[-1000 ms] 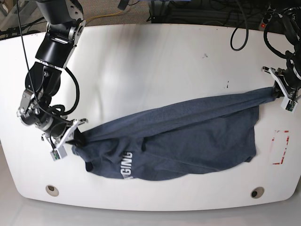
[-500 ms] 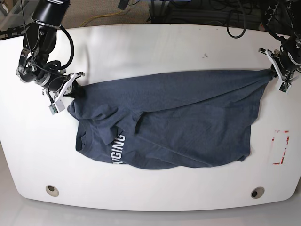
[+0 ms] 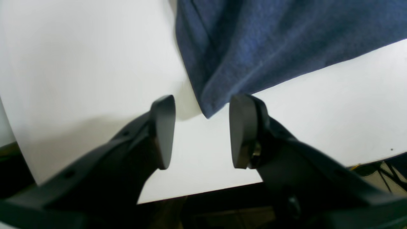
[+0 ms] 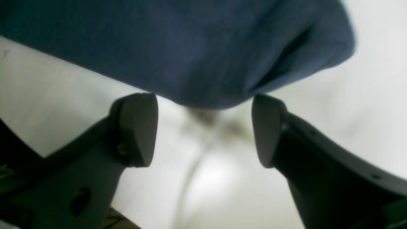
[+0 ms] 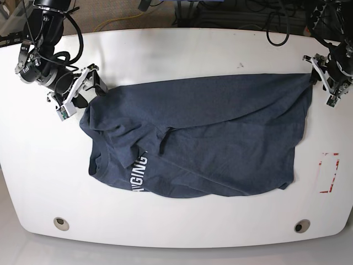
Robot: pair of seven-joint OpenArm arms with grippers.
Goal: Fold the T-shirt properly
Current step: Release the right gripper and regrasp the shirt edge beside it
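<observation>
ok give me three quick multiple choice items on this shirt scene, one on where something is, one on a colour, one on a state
1. Where on the T-shirt is the white lettering, in the base view?
A. near its lower left edge
B. at its top right corner
C. across its middle

2. What colour is the marked rectangle on the table?
A. green
B. red
C. yellow

3. How does the left gripper stand?
A. shut on the shirt
B. open, with the shirt corner just beyond its tips
C. shut on nothing

Answers:
1 A, the letters sit by the lower left hem.
2 B, the outline at the table's right is red.
3 B, the left wrist view shows bare table between the parted jaws.
</observation>
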